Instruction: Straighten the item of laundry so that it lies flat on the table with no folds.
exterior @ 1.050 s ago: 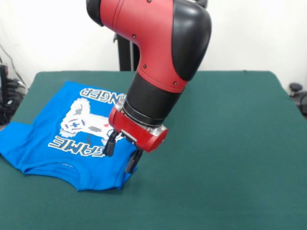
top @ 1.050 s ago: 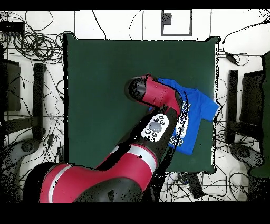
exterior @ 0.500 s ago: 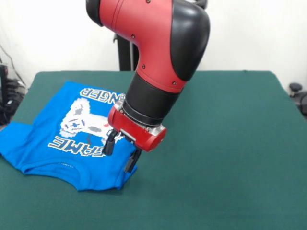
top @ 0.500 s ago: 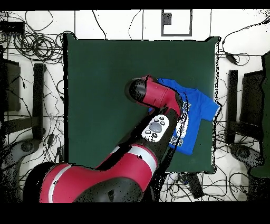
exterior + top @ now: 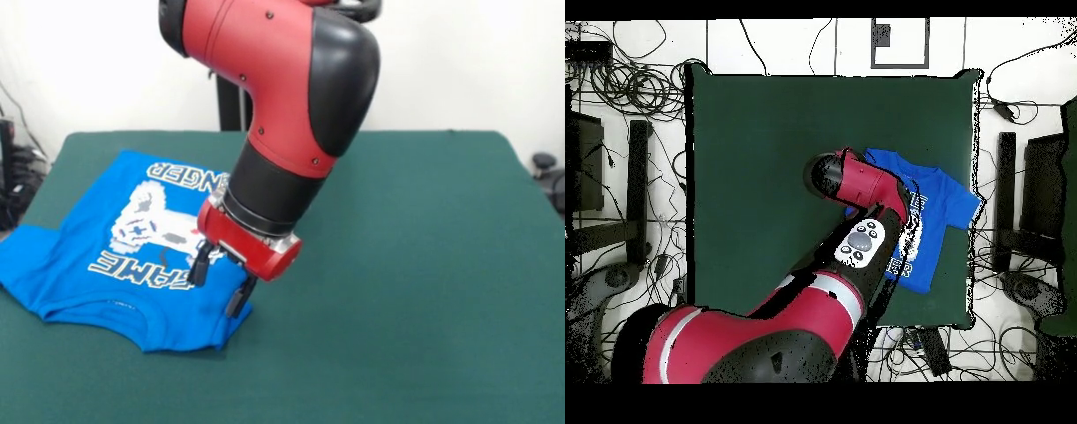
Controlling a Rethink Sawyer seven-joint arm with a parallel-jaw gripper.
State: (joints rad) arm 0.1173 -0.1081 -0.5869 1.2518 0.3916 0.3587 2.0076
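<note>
Jaws parted, nothing between them: gripper [image 5: 217,283] tilted down over the near right part of the T-shirt [image 5: 106,256], one fingertip [image 5: 199,265] over the print's near edge, the other over the shirt's right-hand edge; contact with the cloth not clear from the front view. In the overhead view, gripper hidden under the red arm [image 5: 865,200].

Shirt spread print-up at the left side of the table [image 5: 397,265], hem toward the far edge, collar toward the near edge, left sleeve at or just past the table's left edge. Mostly flat already; near right corner looks bunched or tucked under, likely the sleeve there.

For the step in hand, judged as a pinch on that tucked part:
- Lower until both tips press the cloth, one tip on the loose edge rather than on the flat chest.
- Pinch only the top layer; taking both layers would drag the whole shirt.
- Pull outward to the right and slightly near, low over the felt, then release.
- Avoid pushing left: more of the shirt could slide off the table's edge.
</note>
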